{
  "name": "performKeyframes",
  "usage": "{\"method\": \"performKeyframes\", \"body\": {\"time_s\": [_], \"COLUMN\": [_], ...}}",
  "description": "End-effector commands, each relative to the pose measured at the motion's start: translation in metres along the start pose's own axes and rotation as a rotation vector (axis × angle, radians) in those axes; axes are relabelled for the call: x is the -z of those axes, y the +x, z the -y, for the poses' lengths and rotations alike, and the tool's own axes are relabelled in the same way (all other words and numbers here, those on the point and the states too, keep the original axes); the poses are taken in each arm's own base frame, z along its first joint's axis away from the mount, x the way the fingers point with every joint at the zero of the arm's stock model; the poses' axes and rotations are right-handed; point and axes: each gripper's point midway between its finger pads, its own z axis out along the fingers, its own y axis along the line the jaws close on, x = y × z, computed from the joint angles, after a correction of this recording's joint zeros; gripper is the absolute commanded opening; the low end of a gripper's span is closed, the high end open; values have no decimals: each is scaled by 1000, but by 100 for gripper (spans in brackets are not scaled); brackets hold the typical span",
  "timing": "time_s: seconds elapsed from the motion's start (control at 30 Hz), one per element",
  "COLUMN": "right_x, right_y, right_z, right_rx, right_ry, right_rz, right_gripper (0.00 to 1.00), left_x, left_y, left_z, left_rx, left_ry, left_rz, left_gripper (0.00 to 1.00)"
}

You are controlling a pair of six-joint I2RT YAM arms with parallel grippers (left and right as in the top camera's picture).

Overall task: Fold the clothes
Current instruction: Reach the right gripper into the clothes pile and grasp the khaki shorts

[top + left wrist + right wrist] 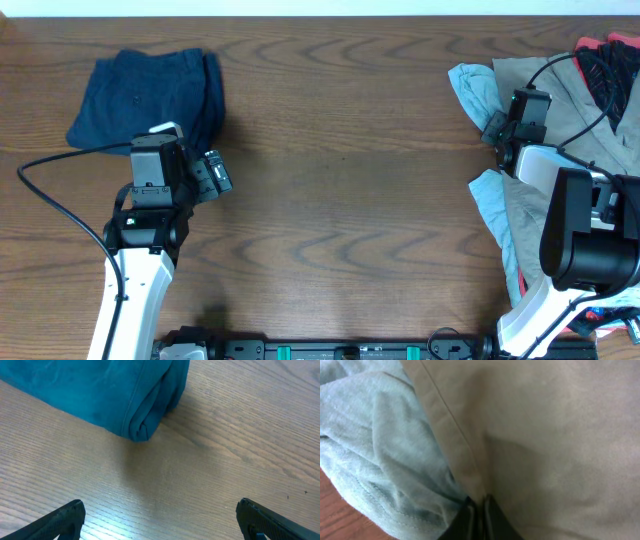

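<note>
A folded navy garment (150,95) lies at the far left of the table; its rolled edge shows in the left wrist view (145,415). My left gripper (215,172) is open and empty just in front of it (160,515). At the right edge lies a pile: khaki-beige trousers (560,90), a light blue garment (478,85) and a red-and-black printed one (610,65). My right gripper (503,135) is in the pile, shut on a seam of the khaki trousers (480,505), with the light blue garment (375,460) beside it.
The wooden table (350,180) spreads between the two arms. A black cable (60,200) loops left of the left arm. The right arm's base (585,240) stands over the pile's near part.
</note>
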Motion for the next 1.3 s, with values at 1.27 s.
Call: {"method": "performKeyframes", "body": {"time_s": [1.27], "right_x": [63], "right_y": [52], "right_z": [40], "right_rx": [24], "right_ry": [87], "right_rz": [-344], "right_gripper": [11], "left_x": [4], "left_y": [-7], "left_z": [3], "left_rx": [-15], "left_ry": [5], "left_rz": [14], "left_gripper": [98]}}
